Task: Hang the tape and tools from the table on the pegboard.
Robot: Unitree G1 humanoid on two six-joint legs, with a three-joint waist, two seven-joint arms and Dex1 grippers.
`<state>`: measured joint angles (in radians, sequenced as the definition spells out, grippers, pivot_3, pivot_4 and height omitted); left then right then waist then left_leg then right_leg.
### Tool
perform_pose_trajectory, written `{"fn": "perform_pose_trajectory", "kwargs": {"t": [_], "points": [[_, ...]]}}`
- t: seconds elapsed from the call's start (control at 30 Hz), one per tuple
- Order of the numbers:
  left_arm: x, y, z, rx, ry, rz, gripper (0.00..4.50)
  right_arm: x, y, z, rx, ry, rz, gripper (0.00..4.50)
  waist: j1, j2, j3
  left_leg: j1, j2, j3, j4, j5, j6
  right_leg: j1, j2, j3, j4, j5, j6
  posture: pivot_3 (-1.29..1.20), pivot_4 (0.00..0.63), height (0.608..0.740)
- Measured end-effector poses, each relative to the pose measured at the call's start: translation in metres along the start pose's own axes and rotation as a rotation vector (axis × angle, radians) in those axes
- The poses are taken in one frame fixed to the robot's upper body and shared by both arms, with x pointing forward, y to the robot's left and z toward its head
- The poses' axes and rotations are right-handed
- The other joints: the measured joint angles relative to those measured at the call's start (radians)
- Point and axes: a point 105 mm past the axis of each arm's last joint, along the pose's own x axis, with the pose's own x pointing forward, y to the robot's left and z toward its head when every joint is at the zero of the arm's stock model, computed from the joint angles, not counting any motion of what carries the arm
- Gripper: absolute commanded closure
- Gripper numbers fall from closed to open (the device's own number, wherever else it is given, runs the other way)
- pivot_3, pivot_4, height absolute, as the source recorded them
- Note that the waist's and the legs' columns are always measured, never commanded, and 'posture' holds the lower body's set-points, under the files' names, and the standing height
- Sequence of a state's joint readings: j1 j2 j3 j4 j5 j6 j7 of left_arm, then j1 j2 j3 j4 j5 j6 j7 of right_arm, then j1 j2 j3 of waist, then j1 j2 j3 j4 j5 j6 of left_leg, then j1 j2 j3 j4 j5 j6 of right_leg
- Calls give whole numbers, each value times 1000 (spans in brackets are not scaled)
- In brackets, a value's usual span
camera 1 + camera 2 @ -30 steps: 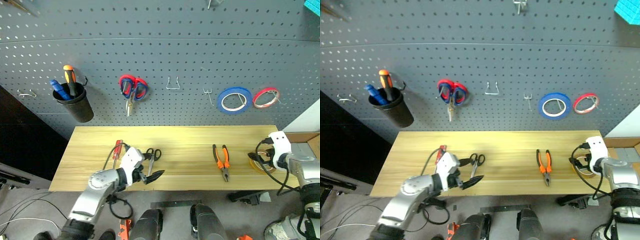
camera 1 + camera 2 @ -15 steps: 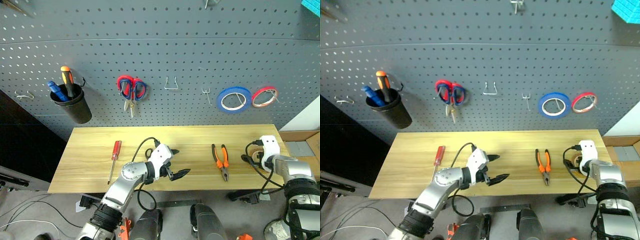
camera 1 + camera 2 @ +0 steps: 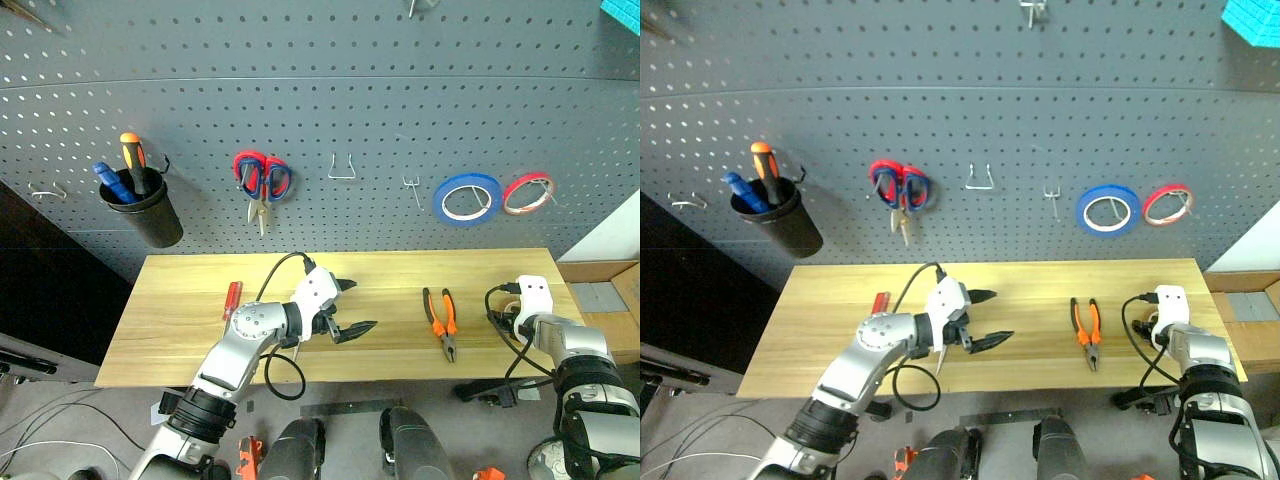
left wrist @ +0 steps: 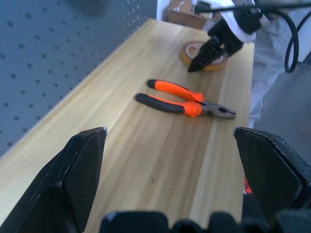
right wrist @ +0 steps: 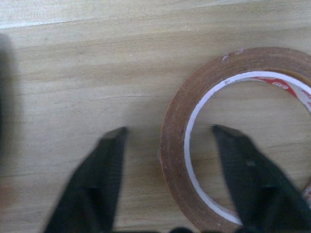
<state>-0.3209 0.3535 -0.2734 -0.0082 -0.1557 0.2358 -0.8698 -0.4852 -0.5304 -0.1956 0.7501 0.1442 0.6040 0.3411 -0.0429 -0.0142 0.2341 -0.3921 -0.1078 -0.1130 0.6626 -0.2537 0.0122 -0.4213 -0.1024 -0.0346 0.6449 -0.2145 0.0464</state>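
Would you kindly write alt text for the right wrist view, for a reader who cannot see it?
The right gripper straddles the wall of the tape, a brown ring lying flat on the table: one black finger stands outside the ring and the other inside its hole. The fingers are not yet pressed against the ring's wall.

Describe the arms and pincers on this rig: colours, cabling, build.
Both arms are silver-grey metal segments with dark joints, each ending in a white wrist block. The left pincer has two black, pointed, wedge-shaped fingers; a black cable loops loosely from its wrist block back along the forearm. The right pincer also has black tapered fingers, with black cables curling around its white housing. No markings legible.
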Motion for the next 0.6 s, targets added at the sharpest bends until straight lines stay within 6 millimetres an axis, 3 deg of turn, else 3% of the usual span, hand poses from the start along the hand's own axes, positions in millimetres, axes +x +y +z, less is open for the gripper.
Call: {"fn": "perform_pose_trajectory", "kwargs": {"t": [0.13, 0.27, 0.37, 0.5, 0.6], "points": [[1, 3, 8, 15, -20, -16, 0, -4, -4, -5, 12, 1, -11, 4305, 1, 0, 0, 0, 0, 0, 0, 0, 0, 0, 0, 0, -1, 0, 0, -184, 232, 740], [2, 9, 24, 30, -69, -25, 0, -21, -2, -17, -19, 15, 15, 4408, -5, 1, 1, -2, 0, -1, 0, -1, 1, -1, 0, 0, -1, 0, 0, -249, 228, 740], [-3, 21, 35, -15, -150, 17, 0, -50, 6, -16, -131, -18, 62, 4409, -16, 5, 1, -4, 0, 0, 0, -1, 1, -3, 0, 1, -1, -3, 5, -318, 223, 740], [-21, 42, 38, -65, -201, 86, 0, -102, 50, -2, -347, -99, 228, 4409, -53, 4, 2, -3, 3, 2, 0, -1, 1, -3, 1, 0, -1, -3, 6, -359, 222, 740], [-22, 42, 39, -55, -219, 76, 0, -144, 105, 22, -451, -255, 437, 4409, -78, 3, 2, -1, 4, 4, 1, -1, 1, -1, 2, 0, -1, -1, 10, -377, 215, 740]]}}
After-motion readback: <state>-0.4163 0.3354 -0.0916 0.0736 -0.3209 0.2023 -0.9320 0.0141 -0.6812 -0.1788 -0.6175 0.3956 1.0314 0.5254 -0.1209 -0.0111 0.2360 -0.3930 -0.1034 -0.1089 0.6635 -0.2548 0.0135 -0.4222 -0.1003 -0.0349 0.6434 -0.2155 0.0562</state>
